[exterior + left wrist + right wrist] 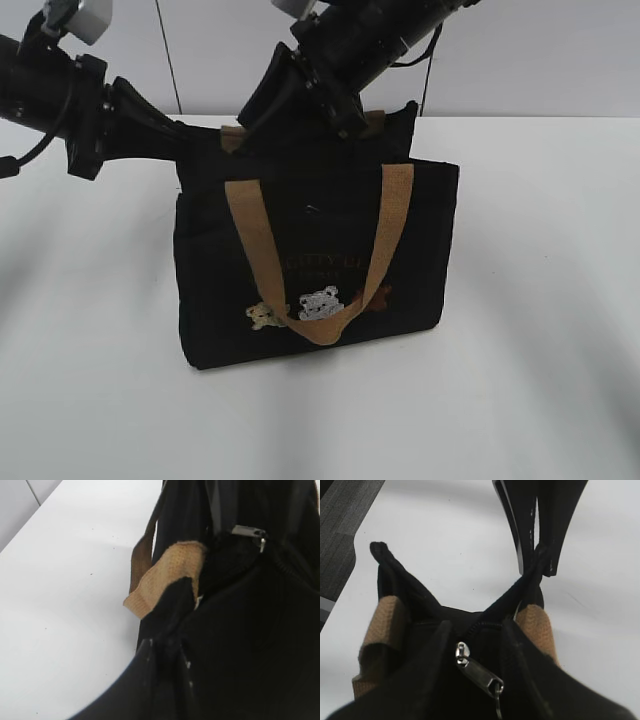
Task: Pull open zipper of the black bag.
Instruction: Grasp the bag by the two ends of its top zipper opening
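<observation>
White table (540,300) meets a pale wall at its far edge; the black bag (310,250) stands mid-table. Left gripper (536,562) is clamped on the bag's corner; right gripper (275,100) state unclear.

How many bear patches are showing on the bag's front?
3, in a row low on the black bag: tan bear left, white bear middle, brown bear right, partly behind the handle.

Right gripper (300,95) tips at black bag's top opening; gold lettering unreadable.

Left gripper (536,555) pinched nearly closed; right gripper (290,95) seemingly part-open.
</observation>
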